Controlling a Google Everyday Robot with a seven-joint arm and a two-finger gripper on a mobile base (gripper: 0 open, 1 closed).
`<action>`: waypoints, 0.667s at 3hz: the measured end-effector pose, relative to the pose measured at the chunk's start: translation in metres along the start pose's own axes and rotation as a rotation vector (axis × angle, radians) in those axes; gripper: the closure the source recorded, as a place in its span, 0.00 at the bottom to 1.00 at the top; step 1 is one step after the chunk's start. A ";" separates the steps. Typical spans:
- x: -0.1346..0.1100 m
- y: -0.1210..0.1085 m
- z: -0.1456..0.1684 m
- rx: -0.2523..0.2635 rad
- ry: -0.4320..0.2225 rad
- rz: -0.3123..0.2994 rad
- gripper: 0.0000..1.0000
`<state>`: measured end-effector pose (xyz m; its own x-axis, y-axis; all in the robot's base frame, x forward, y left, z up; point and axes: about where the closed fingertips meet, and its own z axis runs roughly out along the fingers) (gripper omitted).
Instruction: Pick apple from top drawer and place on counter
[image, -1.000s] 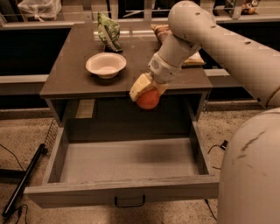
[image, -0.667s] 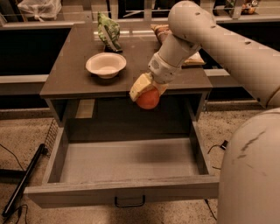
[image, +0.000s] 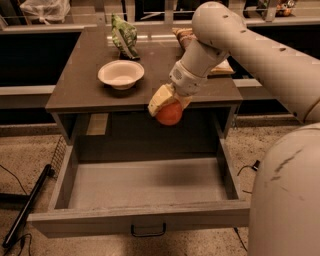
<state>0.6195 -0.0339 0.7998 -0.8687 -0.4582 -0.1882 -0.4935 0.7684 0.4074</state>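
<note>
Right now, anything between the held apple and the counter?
Nothing visible. The hand holds the small round red-orange apple at the front edge of the dark brown counter; the bare stretch just behind is free. The white round bowl sits further left.

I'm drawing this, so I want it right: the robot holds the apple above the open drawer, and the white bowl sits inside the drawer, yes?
No: the white bowl sits on the counter, the camera view shows. The end effector does hold the apple above the open top drawer.
</note>
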 end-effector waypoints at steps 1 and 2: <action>0.000 0.000 0.000 0.000 0.000 0.000 1.00; 0.000 0.000 0.000 0.000 0.000 0.000 1.00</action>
<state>0.6195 -0.0338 0.7997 -0.8687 -0.4582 -0.1882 -0.4935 0.7684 0.4075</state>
